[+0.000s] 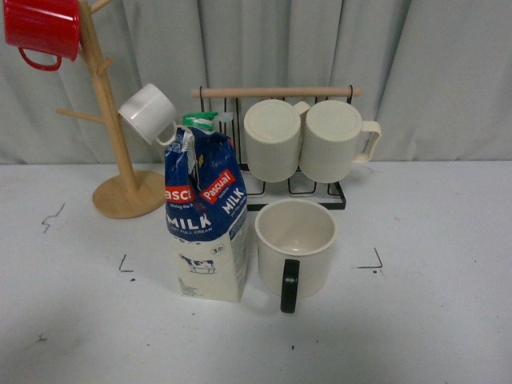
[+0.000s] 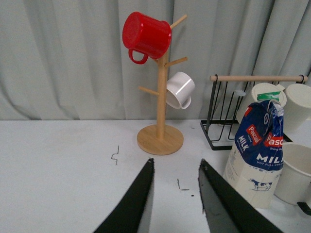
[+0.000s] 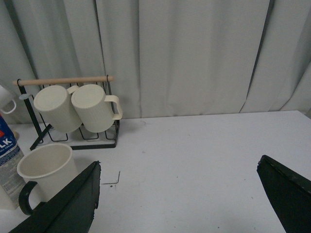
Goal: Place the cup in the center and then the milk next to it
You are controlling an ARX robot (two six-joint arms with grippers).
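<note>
We see a grey curtain behind a white table [image 1: 432,320]. The cup [image 1: 294,240] stands upright at centre, its black handle at 6 o'clock. The milk [image 1: 206,216] stands just beside it at 9 o'clock. Our left tool [image 2: 176,189] hangs narrowly parted and empty; our right tool [image 3: 177,194] is spread wide, empty.

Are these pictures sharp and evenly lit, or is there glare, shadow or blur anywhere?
Front view: soft, even light, slightly grainy; faint shadows under the milk carton and the cup. Left wrist view: bright glints on the red mug; the left hand is narrowly parted and blurred. Right wrist view: the right hand, wide open, is dark and slightly soft.
</note>
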